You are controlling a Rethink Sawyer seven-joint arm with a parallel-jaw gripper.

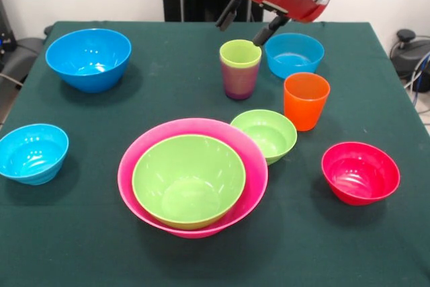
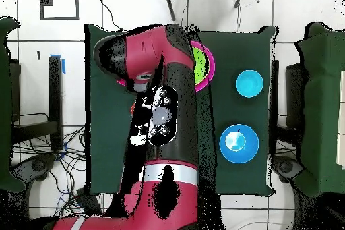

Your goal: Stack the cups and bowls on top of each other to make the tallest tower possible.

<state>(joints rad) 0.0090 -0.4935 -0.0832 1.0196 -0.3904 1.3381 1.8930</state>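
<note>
My gripper (image 1: 246, 25) is open and empty. It hangs above and slightly in front of the lime green cup (image 1: 240, 53), which sits nested in the purple cup (image 1: 239, 83). The orange cup (image 1: 306, 101) stands to their right. The tower is the large green bowl (image 1: 188, 179) nested in the huge pink bowl (image 1: 127, 166) at the table's front middle. The small green bowl (image 1: 265, 134) touches the pink rim. The large blue bowl (image 1: 89, 58), two small light-blue bowls (image 1: 32, 152) (image 1: 293, 54) and the red bowl (image 1: 360, 173) stand alone. In the overhead view the arm (image 2: 165, 106) hides the gripper and the cups.
The dark green table (image 1: 80, 247) ends close to the left light-blue bowl and the red bowl. The overhead view shows the large blue bowl (image 2: 238, 144), a small light-blue bowl (image 2: 249, 83) and the pink rim (image 2: 210, 65) beside the arm.
</note>
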